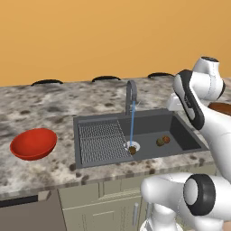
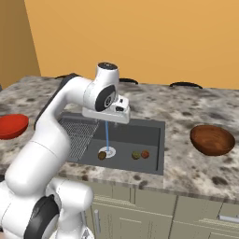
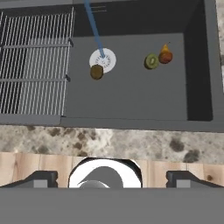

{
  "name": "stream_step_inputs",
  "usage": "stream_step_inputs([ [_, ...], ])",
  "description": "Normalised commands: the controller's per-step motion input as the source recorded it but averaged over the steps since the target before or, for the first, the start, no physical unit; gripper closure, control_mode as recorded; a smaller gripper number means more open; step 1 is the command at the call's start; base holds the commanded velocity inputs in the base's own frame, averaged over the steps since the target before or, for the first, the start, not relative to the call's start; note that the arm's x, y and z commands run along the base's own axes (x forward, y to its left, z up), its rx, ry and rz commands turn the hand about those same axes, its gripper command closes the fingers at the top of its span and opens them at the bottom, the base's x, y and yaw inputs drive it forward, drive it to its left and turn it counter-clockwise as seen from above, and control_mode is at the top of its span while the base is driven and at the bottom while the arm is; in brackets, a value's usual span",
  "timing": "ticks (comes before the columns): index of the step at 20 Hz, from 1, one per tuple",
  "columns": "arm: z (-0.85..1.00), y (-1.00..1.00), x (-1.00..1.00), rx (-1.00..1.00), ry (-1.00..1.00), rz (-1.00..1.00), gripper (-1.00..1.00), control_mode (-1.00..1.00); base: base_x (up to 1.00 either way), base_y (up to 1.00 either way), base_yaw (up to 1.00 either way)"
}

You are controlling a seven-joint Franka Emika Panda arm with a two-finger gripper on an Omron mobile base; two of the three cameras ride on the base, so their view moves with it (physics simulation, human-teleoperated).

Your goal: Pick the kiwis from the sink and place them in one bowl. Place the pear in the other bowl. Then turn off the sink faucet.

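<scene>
In the hand view the dark sink lies beyond my open gripper, its fingertips far apart with nothing between them. A brown kiwi rests beside the pale drain, where a blue stream lands. A green kiwi touches the orange pear further right. The faucet stands behind the basin and runs water. The red bowl sits on the counter left of the sink. The brown bowl sits to its right. My hand hovers in front of the sink.
A ribbed wire rack covers the sink's left half. Speckled stone counter surrounds the basin, with an orange wall behind. Cabinet fronts run below the counter's front edge. My white arm crosses the right of the left base view.
</scene>
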Motion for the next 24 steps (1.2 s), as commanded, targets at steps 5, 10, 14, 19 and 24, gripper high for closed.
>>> stream_step_inputs([
  [5,-0.12,-0.18,0.1,0.0,0.02,0.0,-1.0,-1.0,0.0,0.0,0.0],
  [10,-0.04,-0.15,0.02,0.0,0.0,0.0,-1.0,-1.0,0.0,0.0,0.0],
  [14,-0.05,-0.16,0.07,0.0,0.0,0.0,-1.0,-1.0,0.0,0.0,0.0],
  [19,-0.01,-0.1,0.17,0.0,0.02,0.0,-1.0,-1.0,0.0,0.0,0.0],
  [24,0.0,-0.01,0.34,0.0,0.02,0.0,-1.0,-1.0,0.0,0.0,0.0],
])
